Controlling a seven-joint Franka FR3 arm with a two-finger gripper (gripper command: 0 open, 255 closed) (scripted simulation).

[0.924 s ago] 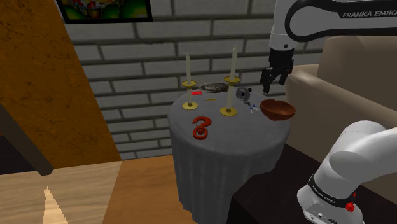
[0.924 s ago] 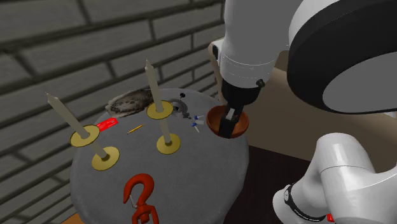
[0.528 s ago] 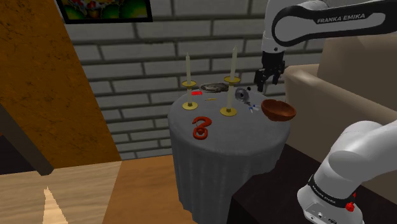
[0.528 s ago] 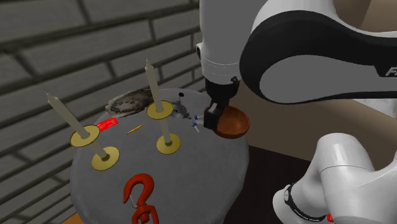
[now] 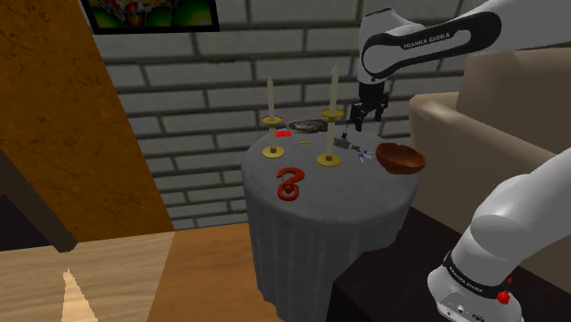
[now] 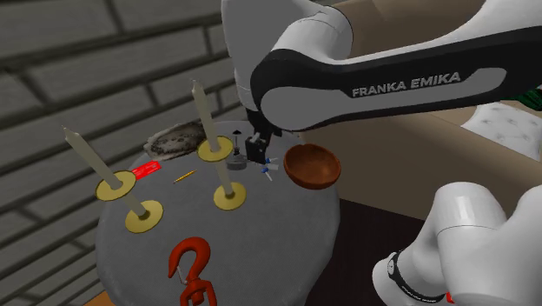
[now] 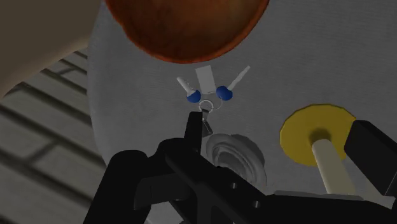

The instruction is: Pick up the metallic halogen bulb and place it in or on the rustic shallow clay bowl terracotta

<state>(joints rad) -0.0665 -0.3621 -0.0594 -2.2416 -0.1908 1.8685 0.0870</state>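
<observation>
The metallic halogen bulb (image 5: 346, 142) (image 6: 235, 162) lies on the round grey-draped table (image 5: 320, 206), showing as a shiny round reflector (image 7: 233, 154) in the wrist view. My gripper (image 5: 362, 117) (image 6: 247, 149) (image 7: 278, 125) hovers just above it, open, with nothing held. The bulb sits low between the fingers, close to one finger (image 7: 191, 127). The reddish-brown shallow clay bowl (image 5: 400, 157) (image 6: 311, 166) (image 7: 184, 28) rests beside it, at the table's edge toward the shoulder view's right.
Several cream candles on yellow holders (image 5: 328, 157) (image 6: 228, 195) (image 7: 318, 127) stand near the bulb. A small blue-and-white object (image 7: 207, 93), a red hook (image 5: 289, 184), a grey dish (image 5: 307, 126) and a red item (image 6: 147, 169) share the table. A beige sofa (image 5: 494, 110) is behind.
The arm swung from above the bowl toward the shoulder view's left and now hangs over the bulb. The gripper stayed open; the bulb on the table moved.
</observation>
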